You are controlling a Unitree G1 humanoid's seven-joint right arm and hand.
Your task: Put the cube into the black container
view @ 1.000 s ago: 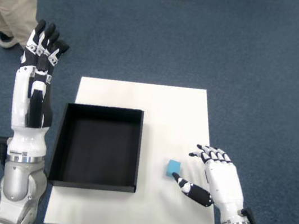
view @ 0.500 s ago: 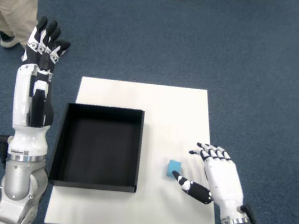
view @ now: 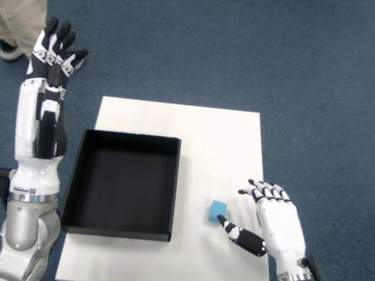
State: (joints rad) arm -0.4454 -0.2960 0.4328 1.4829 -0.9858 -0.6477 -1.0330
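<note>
Right hand (view: pixel 276 222) hovers low over the white tabletop (view: pixel 223 140), palm down, fingers a bit apart and holding nothing. Its thumb tip looks like it's right at the near corner of the small blue cube (view: pixel 217 211), can't really tell if it's touching though. So the cube is just to the left of the hand, flat on the tabletop. Further left of that is the black container (view: pixel 117 225), empty as far as I can see, cube sitting close to its wall. Way over on the far side, the left hand (view: pixel 53 53) is raised up off the tabletop edge, fingers pointing up.
</note>
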